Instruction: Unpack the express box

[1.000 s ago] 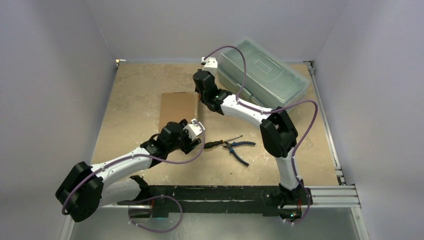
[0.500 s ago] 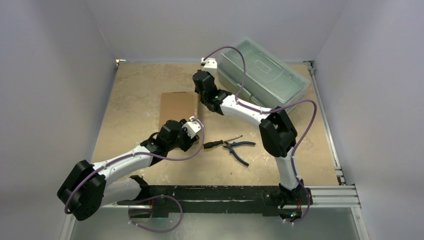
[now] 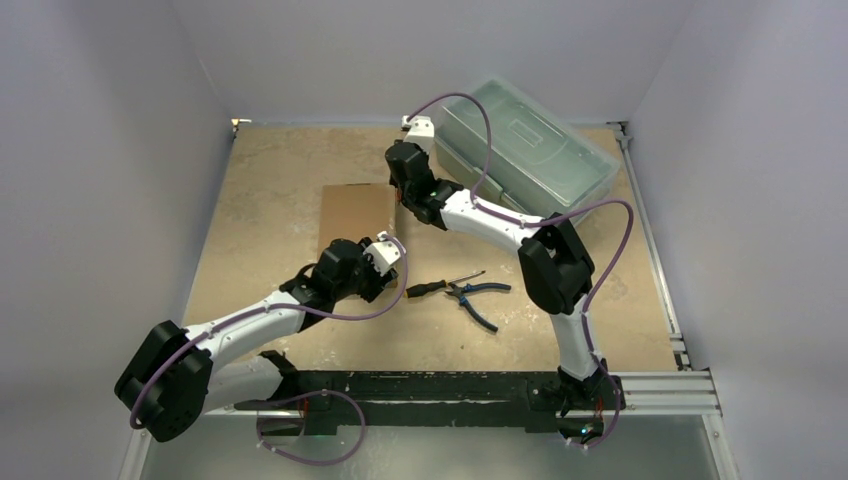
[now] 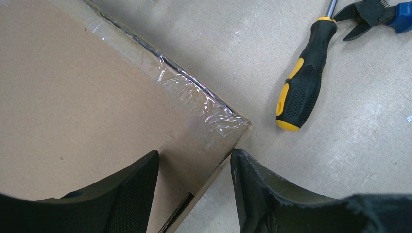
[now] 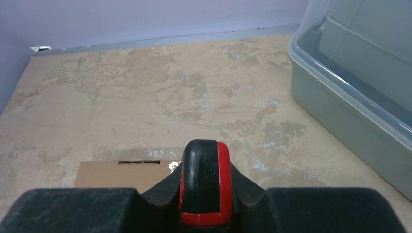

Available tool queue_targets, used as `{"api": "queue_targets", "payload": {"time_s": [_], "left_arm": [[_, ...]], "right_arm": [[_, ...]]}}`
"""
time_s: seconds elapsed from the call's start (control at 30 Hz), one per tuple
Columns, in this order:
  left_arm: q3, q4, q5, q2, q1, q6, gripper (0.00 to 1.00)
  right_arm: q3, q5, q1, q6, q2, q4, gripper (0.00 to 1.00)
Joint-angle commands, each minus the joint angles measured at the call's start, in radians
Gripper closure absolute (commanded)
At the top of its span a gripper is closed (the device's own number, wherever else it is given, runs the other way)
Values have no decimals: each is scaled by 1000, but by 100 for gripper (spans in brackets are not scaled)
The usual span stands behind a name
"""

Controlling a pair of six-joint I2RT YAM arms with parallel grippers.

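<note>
The express box point(image 3: 355, 213) is a flat brown cardboard box lying closed on the table, with clear tape along its right edge point(image 4: 194, 85). My left gripper point(image 3: 374, 263) is open and straddles the box's near right corner point(image 4: 194, 162): one finger is over the lid and the other is over the table beside the box. My right gripper point(image 3: 404, 196) is at the box's far right corner and is shut on a red-and-black tool handle point(image 5: 206, 177). What the tool's tip touches is hidden. The box's far edge, with a slot in it, shows in the right wrist view point(image 5: 121, 174).
A translucent grey-green plastic toolbox point(image 3: 525, 150) stands at the back right, close to my right wrist point(image 5: 359, 87). A black-and-yellow screwdriver point(image 3: 430, 287) and blue-handled pliers point(image 3: 478, 295) lie just right of my left gripper; both also show in the left wrist view, screwdriver point(image 4: 303, 82), pliers point(image 4: 374, 12).
My left gripper has shifted slightly left and away, closer over the box's near right corner. The right arm and the box have not visibly moved.
</note>
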Motion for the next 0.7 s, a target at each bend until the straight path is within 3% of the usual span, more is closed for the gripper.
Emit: {"api": "queue_targets", "payload": {"time_s": [0.0, 0.67], "left_arm": [[31, 19, 19, 2, 11, -29, 46], [32, 16, 19, -7, 12, -26, 46]], "right_arm": [[0, -17, 4, 22, -23, 41, 100], [-24, 62, 21, 0, -18, 17, 100]]}}
